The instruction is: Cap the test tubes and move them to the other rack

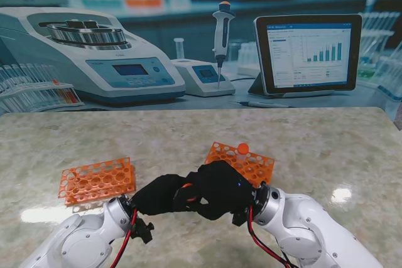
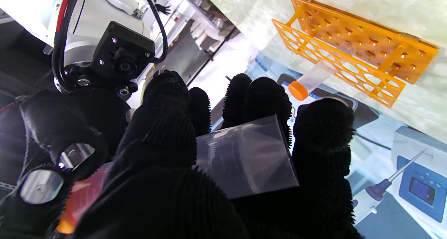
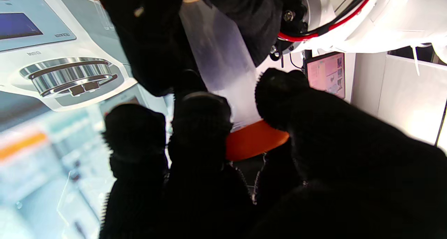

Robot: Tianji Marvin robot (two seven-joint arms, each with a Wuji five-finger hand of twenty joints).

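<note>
Both black-gloved hands meet over the table's near middle. My left hand (image 1: pixel 157 196) is shut on a clear test tube (image 2: pixel 244 158). My right hand (image 1: pixel 223 189) is shut on the orange cap (image 3: pixel 255 141), which sits at the end of that same tube (image 3: pixel 223 67); a bit of the cap (image 1: pixel 187 186) shows between the hands. The right orange rack (image 1: pixel 251 164) lies just beyond my right hand and holds one capped tube (image 1: pixel 242 149). That rack (image 2: pixel 352 53) and its capped tube (image 2: pixel 307 85) also show in the left wrist view. The left orange rack (image 1: pixel 97 180) looks empty.
A printed lab backdrop stands at the table's far edge, showing a centrifuge (image 1: pixel 94 54), a pipette (image 1: pixel 221 36) and a tablet screen (image 1: pixel 308 51). Marble table surface (image 1: pixel 326 149) stretches to the right of the racks.
</note>
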